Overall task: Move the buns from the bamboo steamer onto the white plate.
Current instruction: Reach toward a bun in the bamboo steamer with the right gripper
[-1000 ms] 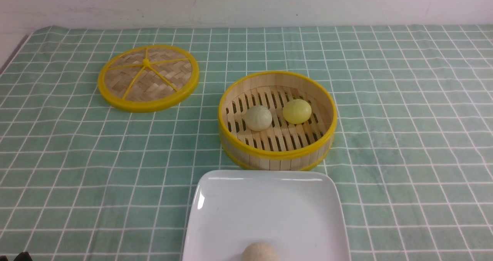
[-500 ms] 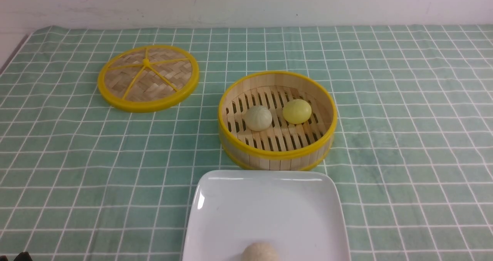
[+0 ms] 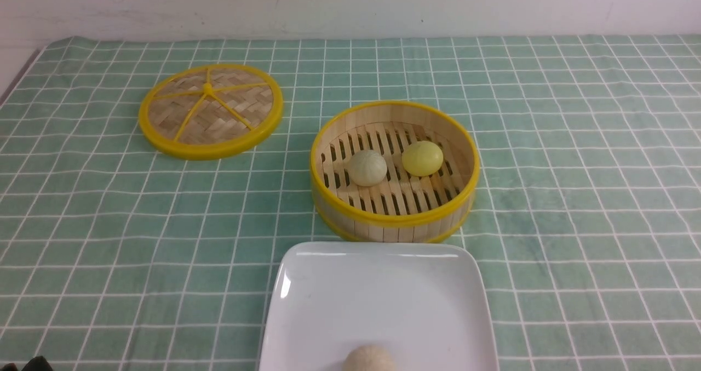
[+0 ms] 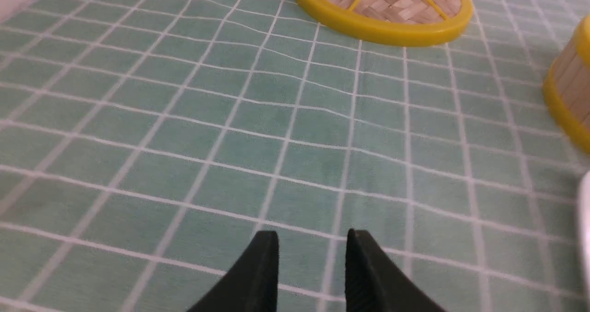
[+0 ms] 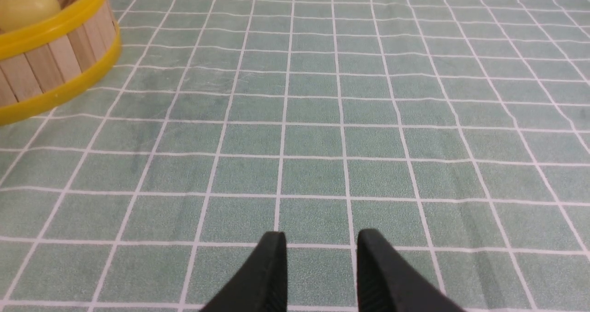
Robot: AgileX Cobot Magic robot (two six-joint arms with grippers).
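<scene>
The bamboo steamer (image 3: 394, 222) stands mid-table, holding two buns: a pale cream one (image 3: 367, 167) and a bright yellow one (image 3: 422, 158). In front of it lies the white plate (image 3: 378, 294), with a beige bun (image 3: 369, 360) at its near edge, cut off by the frame. My left gripper (image 4: 312, 240) hovers open over bare cloth, left of the steamer (image 4: 569, 91), nothing between its fingers. My right gripper (image 5: 321, 240) is likewise open over cloth, to the right of the steamer (image 5: 50, 58), where the yellow bun (image 5: 25, 5) peeks over the rim.
The steamer's woven lid (image 3: 211, 110) with yellow rim lies flat at the back left, also in the left wrist view as the lid (image 4: 382, 8). A green checked cloth (image 3: 575, 195) covers the table. A white wall runs behind the table's far edge.
</scene>
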